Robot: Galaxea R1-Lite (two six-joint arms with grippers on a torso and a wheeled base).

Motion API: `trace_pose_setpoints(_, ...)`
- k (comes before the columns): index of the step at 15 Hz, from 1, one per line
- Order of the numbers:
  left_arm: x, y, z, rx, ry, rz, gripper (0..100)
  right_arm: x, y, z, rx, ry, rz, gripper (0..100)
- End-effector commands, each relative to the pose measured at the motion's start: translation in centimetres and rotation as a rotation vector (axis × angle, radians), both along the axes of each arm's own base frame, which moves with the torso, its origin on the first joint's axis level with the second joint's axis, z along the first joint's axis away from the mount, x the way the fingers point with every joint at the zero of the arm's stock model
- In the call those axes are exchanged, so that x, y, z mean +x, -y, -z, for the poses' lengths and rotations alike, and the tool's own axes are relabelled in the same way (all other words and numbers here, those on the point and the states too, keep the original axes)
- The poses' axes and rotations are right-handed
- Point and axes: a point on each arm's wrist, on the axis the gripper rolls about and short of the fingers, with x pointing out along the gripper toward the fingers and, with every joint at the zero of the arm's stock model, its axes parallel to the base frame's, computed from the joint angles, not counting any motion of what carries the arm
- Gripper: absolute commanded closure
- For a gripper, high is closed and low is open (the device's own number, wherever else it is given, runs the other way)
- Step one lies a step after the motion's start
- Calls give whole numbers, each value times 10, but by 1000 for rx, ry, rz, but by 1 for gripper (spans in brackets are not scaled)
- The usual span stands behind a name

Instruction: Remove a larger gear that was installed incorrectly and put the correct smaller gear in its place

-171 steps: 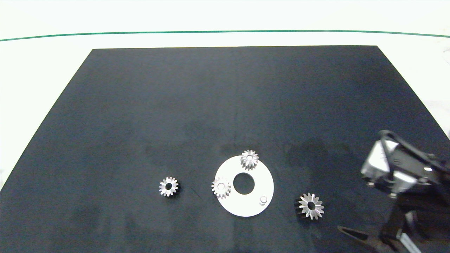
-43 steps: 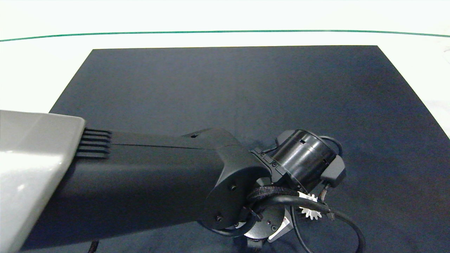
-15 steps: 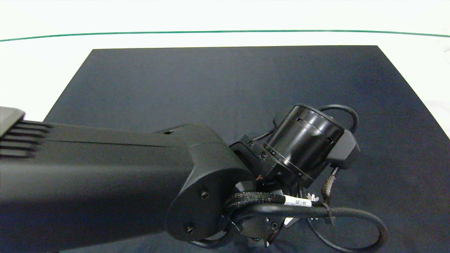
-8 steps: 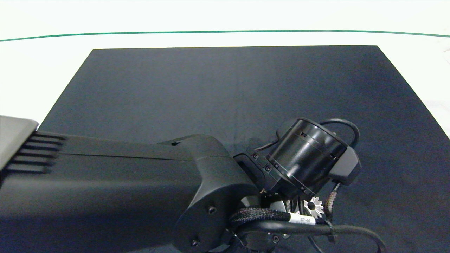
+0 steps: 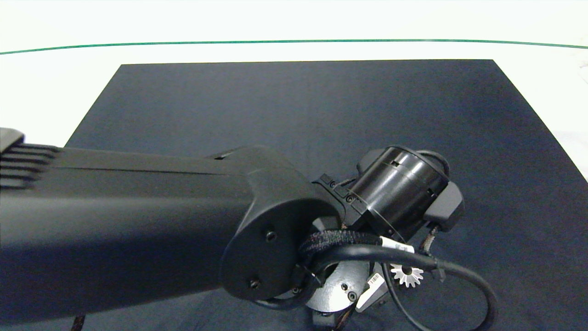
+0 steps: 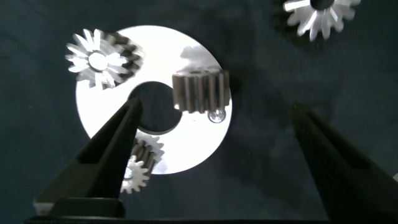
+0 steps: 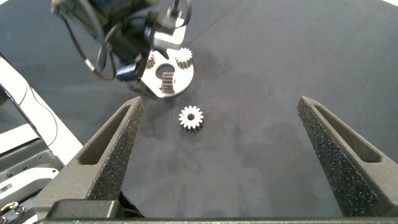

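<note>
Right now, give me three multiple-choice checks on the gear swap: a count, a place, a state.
1. Gears on the white round plate? A one B two C three
2. The wide long-toothed silver gear lies: A on the black mat B on the plate C in a gripper
3. The small silver gear by the bare peg is: A seated flat B tipped on edge C gripped

C: three sit on it. A: it is off the plate. B: its teeth face sideways, with the left gripper open above; the right gripper is idle.

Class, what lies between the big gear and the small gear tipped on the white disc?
Left wrist view: between big gear and tipped gear, only disc rim and bare mat.
</note>
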Motion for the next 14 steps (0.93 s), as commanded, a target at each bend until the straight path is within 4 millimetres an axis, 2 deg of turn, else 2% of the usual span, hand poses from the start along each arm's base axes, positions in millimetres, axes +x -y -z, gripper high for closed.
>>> trace_pose_setpoints(1, 0, 9, -12, -39, 3, -12, 0, 1, -1, 1, -10, -5, 0, 0)
trace_pose_setpoints(4, 4, 15, -3, -39, -11, -32, 0, 1, -1, 2, -12, -8, 0, 0)
trace_pose_setpoints(9, 6, 22, 4, -149, 7, -67, 0, 1, -1, 2, -9, -8, -10, 0)
trace_pose_setpoints(14, 5, 0, 20, -171, 12, -101, 0, 1, -2, 2, -10, -9, -12, 0)
